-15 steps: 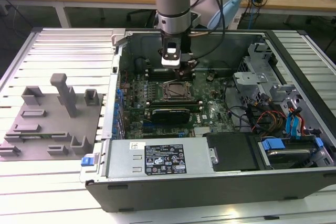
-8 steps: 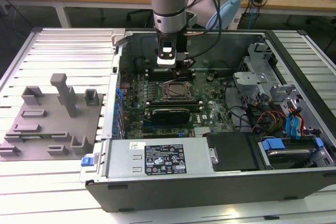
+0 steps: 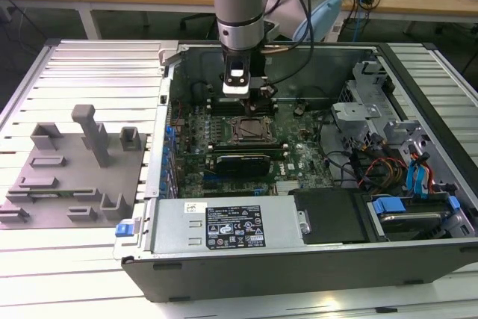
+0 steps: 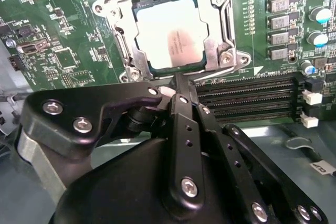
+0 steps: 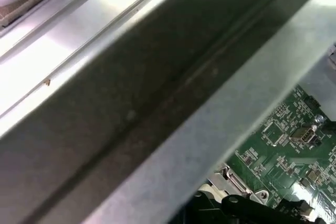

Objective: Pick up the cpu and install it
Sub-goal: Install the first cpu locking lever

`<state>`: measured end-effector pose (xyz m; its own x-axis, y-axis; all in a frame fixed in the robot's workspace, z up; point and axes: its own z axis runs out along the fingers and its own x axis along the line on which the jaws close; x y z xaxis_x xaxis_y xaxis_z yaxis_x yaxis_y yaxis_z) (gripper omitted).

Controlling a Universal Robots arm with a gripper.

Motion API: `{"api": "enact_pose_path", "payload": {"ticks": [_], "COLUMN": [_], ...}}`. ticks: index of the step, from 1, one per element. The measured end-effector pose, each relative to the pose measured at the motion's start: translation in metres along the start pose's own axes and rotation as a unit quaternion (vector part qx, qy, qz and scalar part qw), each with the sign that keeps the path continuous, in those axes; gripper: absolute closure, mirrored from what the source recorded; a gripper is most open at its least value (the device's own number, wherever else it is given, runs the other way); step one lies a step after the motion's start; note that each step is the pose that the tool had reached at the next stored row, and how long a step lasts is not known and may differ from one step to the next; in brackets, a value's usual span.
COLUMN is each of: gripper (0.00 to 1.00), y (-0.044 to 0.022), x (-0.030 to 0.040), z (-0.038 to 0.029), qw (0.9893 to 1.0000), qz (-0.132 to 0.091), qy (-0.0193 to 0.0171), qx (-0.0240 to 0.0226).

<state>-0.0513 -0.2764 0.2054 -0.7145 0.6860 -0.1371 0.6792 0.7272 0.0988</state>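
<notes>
Fingers (image 4: 181,85) of the gripper (image 3: 258,97) pressed together, grasping nothing, tips just beside the socket frame's near edge.

Exterior view, left to right:
- Grey plastic tray (image 3: 71,166), moulded holders, on the slatted table.
- Open computer case (image 3: 314,259): motherboard (image 3: 299,158), drive bay with cables at the exterior view's right.

CPU (image 4: 169,32): in the second wrist view, lying flat in the socket (image 4: 223,30), silvery top up; square, no long axis; edges parallel to the frame.
</notes>
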Motion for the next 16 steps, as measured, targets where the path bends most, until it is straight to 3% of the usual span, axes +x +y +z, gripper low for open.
{"api": "enact_pose_path", "payload": {"ticks": [3,10,13,16], "gripper": [0.89,0.89,0.89,0.89], "y": [-0.0007,-0.0005,0.0004,0.0021], "x": [-0.0005,-0.0005,-0.0010,0.0003], "z": [0.0002,-0.0001,-0.0062,-0.0075], "qw": [1.0000,1.0000,1.0000,1.0000], "qz": [-0.001,-0.001,-0.001,-0.001], "qy": [-0.0029,-0.0033,-0.0034,-0.0034], "qx": [0.0030,0.0036,0.0035,0.0035]}}
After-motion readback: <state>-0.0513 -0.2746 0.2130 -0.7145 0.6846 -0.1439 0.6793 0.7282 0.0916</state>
